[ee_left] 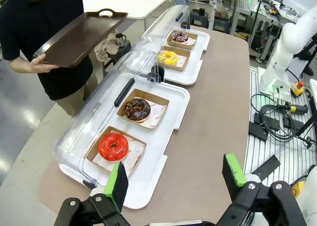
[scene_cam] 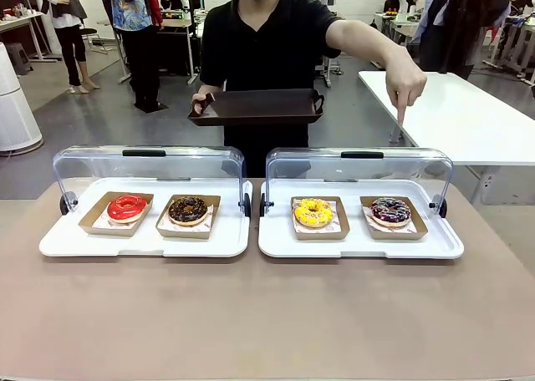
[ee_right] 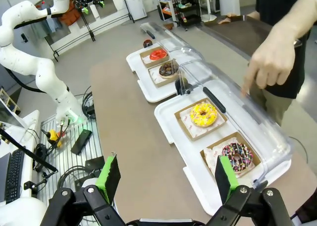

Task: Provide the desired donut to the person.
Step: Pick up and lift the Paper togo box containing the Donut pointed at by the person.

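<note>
At the far side of the desk, the person holds a dark tray and points a hand down over the sprinkled chocolate donut, rightmost in the right white tray. The donut lies just beyond the right gripper, which is wide and empty. The left gripper, also wide, is well to its left.

1. The brown bench is carrying two white trays, sitting side by side toward its far edge.
2. The left tray and the right tray are lying just beside each other, clear lids tipping back.
</note>
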Tool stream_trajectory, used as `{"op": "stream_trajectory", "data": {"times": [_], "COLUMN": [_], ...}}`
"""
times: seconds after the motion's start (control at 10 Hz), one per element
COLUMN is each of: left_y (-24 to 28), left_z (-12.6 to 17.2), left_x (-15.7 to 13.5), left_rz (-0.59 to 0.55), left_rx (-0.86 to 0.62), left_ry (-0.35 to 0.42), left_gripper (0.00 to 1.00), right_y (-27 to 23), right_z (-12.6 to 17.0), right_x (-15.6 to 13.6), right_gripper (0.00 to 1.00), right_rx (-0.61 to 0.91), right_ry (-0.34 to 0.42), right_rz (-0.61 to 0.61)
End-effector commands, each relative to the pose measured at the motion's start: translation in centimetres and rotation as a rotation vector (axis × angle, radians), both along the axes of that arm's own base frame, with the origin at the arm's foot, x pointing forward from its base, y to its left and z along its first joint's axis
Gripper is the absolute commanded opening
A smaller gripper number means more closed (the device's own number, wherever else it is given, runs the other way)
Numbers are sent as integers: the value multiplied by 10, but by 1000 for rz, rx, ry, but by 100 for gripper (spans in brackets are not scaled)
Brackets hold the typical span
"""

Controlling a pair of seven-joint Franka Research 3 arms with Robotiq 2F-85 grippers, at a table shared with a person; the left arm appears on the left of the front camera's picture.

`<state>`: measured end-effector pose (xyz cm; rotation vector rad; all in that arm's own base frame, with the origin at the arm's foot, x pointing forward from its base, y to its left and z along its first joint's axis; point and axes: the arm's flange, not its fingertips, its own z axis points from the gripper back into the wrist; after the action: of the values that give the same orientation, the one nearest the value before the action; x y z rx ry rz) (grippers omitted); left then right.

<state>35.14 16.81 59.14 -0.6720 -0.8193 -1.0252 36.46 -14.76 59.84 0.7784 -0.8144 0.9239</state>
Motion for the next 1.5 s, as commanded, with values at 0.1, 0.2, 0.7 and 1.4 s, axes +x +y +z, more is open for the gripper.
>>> {"op": "stream_trajectory", "data": {"times": [0.1, 0.2, 0.7, 1.4], "left_y": [1, 1, 6, 1], "left_z": [1, 1, 4, 2], "left_x": [0, 0, 1, -1], "left_rz": [-4, -4, -19, -5], "left_rx": [-11, -11, -88, -60], "left_ry": [-6, -6, -24, -4], "left_gripper": [100, 100, 100, 100], "right_y": [-3, -3, -3, -3], "right_z": [0, 0, 0, 0], "right_x": [0, 0, 0, 0], "right_gripper": [100, 100, 100, 100], "right_rx": [9, 9, 9, 9], "right_ry": [-3, -3, -3, -3], "right_rz": [9, 9, 9, 9]}}
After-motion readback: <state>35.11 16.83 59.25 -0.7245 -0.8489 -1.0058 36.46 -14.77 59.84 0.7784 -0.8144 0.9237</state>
